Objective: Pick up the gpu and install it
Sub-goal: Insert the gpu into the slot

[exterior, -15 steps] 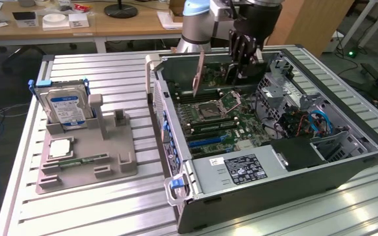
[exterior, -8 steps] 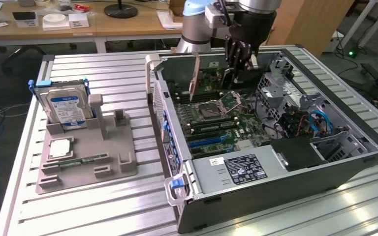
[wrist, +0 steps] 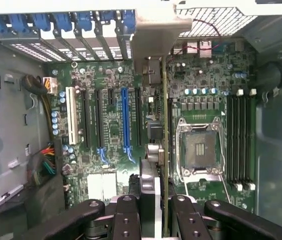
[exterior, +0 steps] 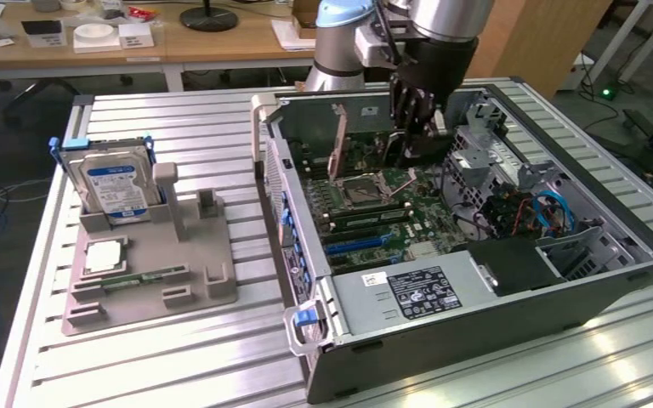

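Slatted table; pincer grips gpu inside case; PSU label illegible.

No wording can be read. The hard drive, at the exterior view's left, carries a blue-and-white label, and the power supply, low in the middle, a black-and-white sticker; both prints are illegible.

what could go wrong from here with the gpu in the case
1. The gpu, held edge-on in the gripper, might miss its slot and press on the motherboard instead.
2. Its metal bracket sits close to the blue latches at the rear wall and could catch there.
3. The open cpu socket lies right beside the card; a sideways slip could hit it.
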You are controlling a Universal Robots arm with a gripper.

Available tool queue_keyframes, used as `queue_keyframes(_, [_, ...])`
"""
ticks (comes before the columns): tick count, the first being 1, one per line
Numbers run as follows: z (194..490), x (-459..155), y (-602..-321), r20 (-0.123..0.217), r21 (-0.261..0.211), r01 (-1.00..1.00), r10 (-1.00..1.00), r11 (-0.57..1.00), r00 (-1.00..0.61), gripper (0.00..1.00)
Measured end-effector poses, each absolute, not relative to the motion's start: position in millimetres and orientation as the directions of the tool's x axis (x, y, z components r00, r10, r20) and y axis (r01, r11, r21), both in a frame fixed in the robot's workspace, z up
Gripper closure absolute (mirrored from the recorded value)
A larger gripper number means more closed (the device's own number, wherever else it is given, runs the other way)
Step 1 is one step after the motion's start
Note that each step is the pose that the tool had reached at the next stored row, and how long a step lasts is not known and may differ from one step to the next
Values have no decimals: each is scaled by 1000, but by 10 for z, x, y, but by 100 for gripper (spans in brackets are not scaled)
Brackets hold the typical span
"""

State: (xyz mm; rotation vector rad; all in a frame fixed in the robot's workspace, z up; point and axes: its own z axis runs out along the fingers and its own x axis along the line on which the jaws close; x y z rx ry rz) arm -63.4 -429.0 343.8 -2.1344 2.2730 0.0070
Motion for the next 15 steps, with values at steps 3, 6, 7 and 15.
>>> queue_keyframes(3, [3366,-717,-4290,-20,-13,-998,-998,63,-63,72])
queue_keyframes(6, [3328,-723,-4327,-20,-13,-998,-998,63,-62,72])
queue_keyframes(7, [3319,-723,-4352,-20,-13,-998,-998,63,-63,72])
queue_keyframes(15, [3234,-753,-4468,-20,-13,-998,-998,63,-62,72])
